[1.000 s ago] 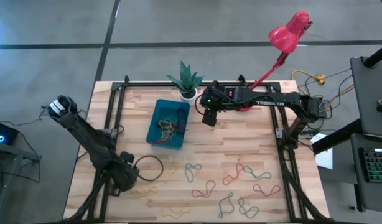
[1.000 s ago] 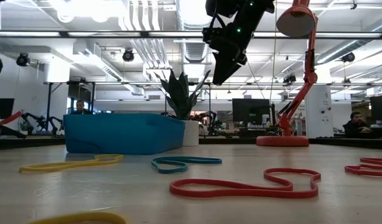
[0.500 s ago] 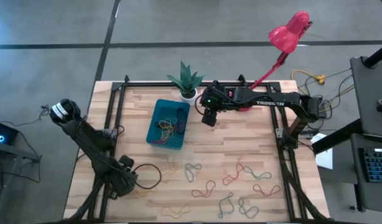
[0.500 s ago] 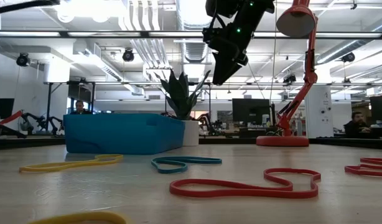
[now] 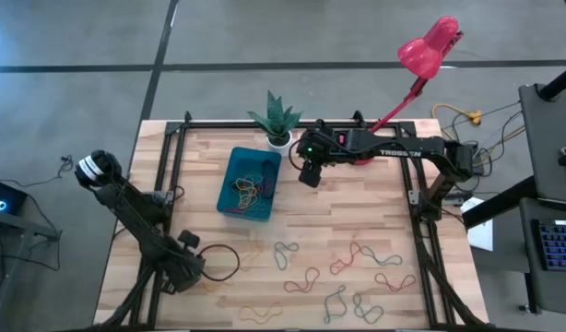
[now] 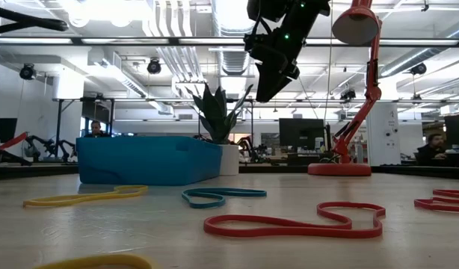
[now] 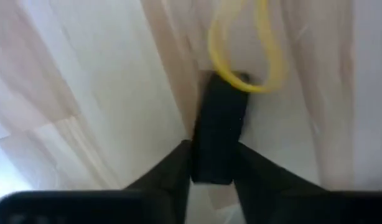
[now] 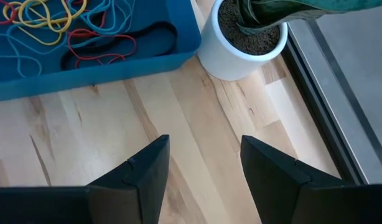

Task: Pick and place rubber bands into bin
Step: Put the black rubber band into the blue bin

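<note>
High view: The left arm is seen stretched low along the counter's (image 5: 375, 221) near left edge, its claw (image 5: 183, 270) down at the wood beside a black cable loop (image 5: 218, 261). The right arm is held out over the far side, its claw (image 5: 307, 171) raised to the right of the bin (image 5: 225, 184) and the white plant pot (image 5: 278, 139). Several rubber bands (image 5: 357, 254) are scattered over the near half of the counter; others lie in the bin. A red lamp (image 5: 429, 46) stands at the far edge.

Low view: The right claw (image 6: 265, 88) hangs high, angled downward, to the right of the plant. The bin (image 6: 147, 159) sits on the counter (image 6: 289, 246), with yellow, teal and red bands (image 6: 289, 222) lying flat nearer the camera.

Left wrist view: The left claw (image 7: 219, 134) is pressed to the counter, its dark fingers (image 7: 219, 149) closing on a black object at the end of a yellow rubber band (image 7: 244, 53); whether the band is pinched cannot be told.

Right wrist view: The right claw (image 8: 203, 165) is spread, empty, above bare wood near the bin (image 8: 116, 62) and pot (image 8: 241, 46).
</note>
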Action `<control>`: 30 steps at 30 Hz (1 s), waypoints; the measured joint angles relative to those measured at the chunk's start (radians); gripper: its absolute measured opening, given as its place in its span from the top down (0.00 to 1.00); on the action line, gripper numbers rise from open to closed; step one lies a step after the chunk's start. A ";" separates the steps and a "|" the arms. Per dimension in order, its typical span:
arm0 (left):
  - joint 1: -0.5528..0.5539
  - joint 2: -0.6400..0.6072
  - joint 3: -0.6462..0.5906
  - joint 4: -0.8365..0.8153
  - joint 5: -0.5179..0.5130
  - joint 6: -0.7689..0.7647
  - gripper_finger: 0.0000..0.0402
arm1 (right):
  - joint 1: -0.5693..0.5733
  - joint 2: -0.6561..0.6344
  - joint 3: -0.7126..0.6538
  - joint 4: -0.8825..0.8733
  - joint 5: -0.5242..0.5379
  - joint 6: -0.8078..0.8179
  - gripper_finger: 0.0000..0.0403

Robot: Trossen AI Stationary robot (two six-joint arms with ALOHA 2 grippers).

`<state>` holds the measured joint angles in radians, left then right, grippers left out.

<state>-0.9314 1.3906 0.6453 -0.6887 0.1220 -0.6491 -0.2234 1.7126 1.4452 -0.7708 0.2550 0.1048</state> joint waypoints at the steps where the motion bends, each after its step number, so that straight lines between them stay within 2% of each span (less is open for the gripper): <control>1: 0.000 -0.003 0.000 0.001 0.005 0.000 0.84 | 0.000 0.000 0.000 0.000 0.000 0.000 0.54; 4: 0.007 -0.037 0.002 -0.011 0.036 0.004 0.97 | 0.000 0.000 0.000 -0.001 0.000 -0.001 0.54; 6: 0.014 -0.082 0.004 -0.084 0.063 -0.004 0.98 | 0.000 0.000 0.000 -0.002 0.000 -0.003 0.54; 9: 0.040 -0.187 0.030 -0.271 0.048 -0.023 0.99 | 0.000 0.000 0.000 -0.002 0.000 -0.007 0.54; 13: 0.128 -0.361 0.109 -0.528 -0.108 -0.025 1.00 | 0.000 0.000 0.000 -0.002 0.000 -0.012 0.54; 17: 0.314 -0.506 0.183 -0.589 -0.298 -0.002 1.00 | 0.000 0.000 0.000 -0.001 0.002 -0.018 0.54; 20: 0.501 -0.556 0.199 -0.480 -0.357 0.113 1.00 | 0.000 0.000 0.000 -0.002 0.002 -0.018 0.54; 23: 0.700 -0.548 0.190 -0.239 -0.368 0.264 1.00 | 0.000 0.000 0.000 -0.001 0.002 -0.014 0.54; 27: 0.943 -0.455 0.163 0.132 -0.358 0.372 1.00 | 0.000 0.000 0.000 -0.002 0.004 -0.009 0.54; 30: 1.092 -0.350 0.147 0.178 -0.315 0.397 1.00 | 0.000 0.000 0.000 -0.002 0.005 -0.007 0.54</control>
<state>0.1607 1.0402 0.7922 -0.5104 -0.1927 -0.2518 -0.2230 1.7130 1.4448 -0.7731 0.2604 0.0975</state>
